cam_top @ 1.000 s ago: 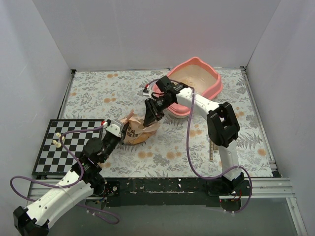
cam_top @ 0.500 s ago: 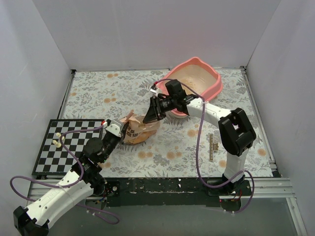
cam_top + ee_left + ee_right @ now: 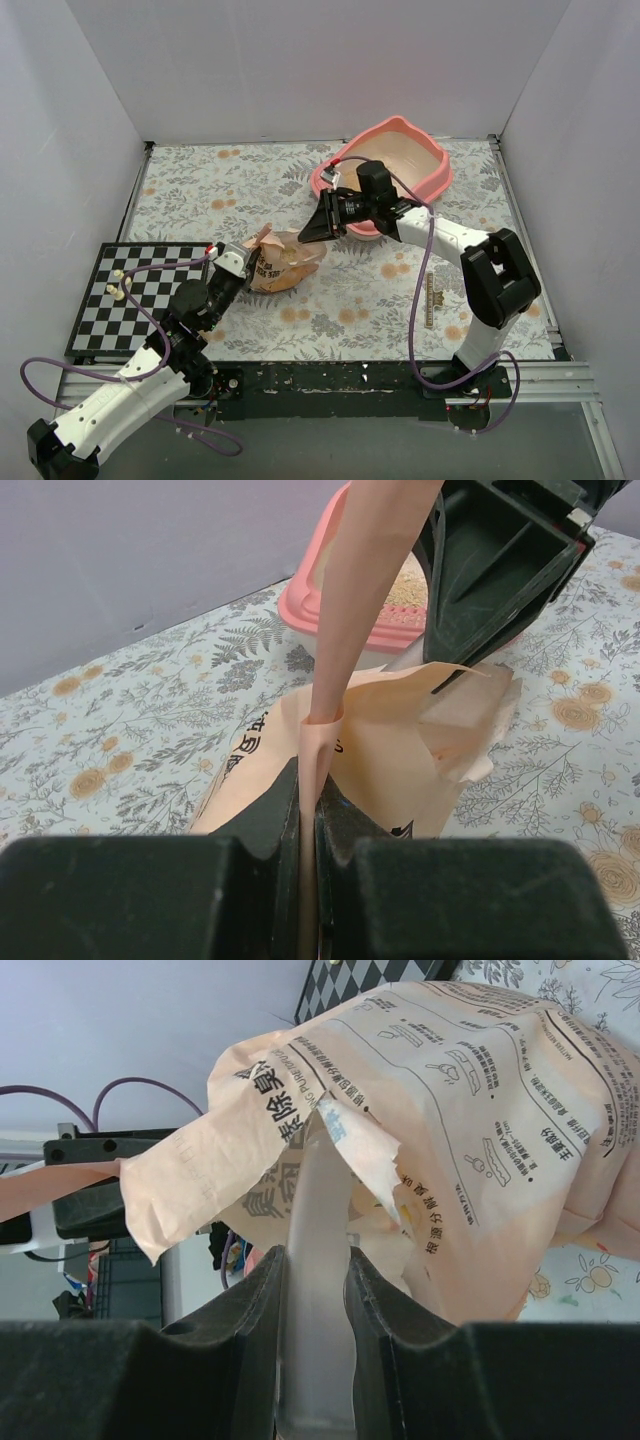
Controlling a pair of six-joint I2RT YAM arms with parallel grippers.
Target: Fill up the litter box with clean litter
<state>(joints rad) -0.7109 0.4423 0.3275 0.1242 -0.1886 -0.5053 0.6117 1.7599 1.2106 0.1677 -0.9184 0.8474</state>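
The pink litter box (image 3: 432, 178) stands at the back right, cream-white inside; it also shows in the left wrist view (image 3: 305, 605), where tan granular litter (image 3: 405, 588) lies in it. The orange-peach printed bag (image 3: 290, 265) lies on its side mid-table. My left gripper (image 3: 243, 268) is shut on a raised edge strip of the bag (image 3: 345, 630). My right gripper (image 3: 312, 232) is shut on the handle of the clear plastic scoop (image 3: 318, 1250), which reaches into the torn bag mouth (image 3: 370, 1150). The scoop's bowl is hidden inside the bag.
A black-and-white checkerboard (image 3: 150, 270) with small pale pieces (image 3: 118, 284) lies at the near left. A thin strip (image 3: 430, 300) lies on the floral tablecloth near the right arm. White walls close in three sides.
My right arm's wrist has swung to the right and risen, so the gripper and scoop now lie flatter, pointing left into the bag mouth. The left arm and bag have stayed put.
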